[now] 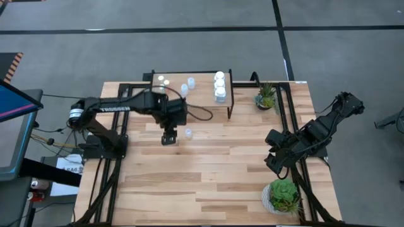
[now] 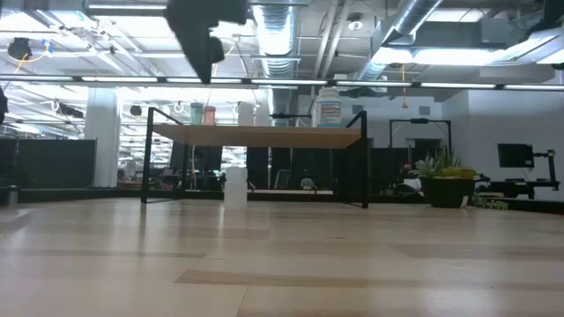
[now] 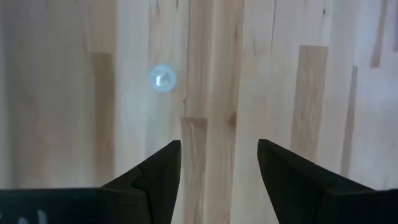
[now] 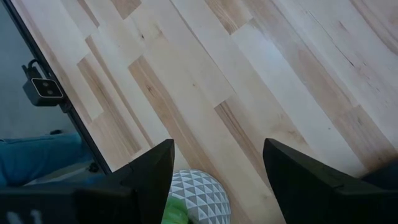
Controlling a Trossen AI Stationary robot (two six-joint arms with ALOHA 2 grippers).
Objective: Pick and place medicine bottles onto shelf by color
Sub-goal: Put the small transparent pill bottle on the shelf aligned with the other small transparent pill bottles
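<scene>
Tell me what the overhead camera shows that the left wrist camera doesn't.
Only the overhead view shows the shelf carrying white bottles and smaller bottles, both potted plants, and the right claw waiting near the table's right edge. Only the left wrist view shows the left claw open and empty, fingers apart above bare wood. Both show the pale-blue bottle standing alone on the tabletop.

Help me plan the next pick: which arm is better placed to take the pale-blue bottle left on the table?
Left. Its tool hangs open beside the pale-blue bottle. The right tool, also open, waits by the potted plant.
</scene>
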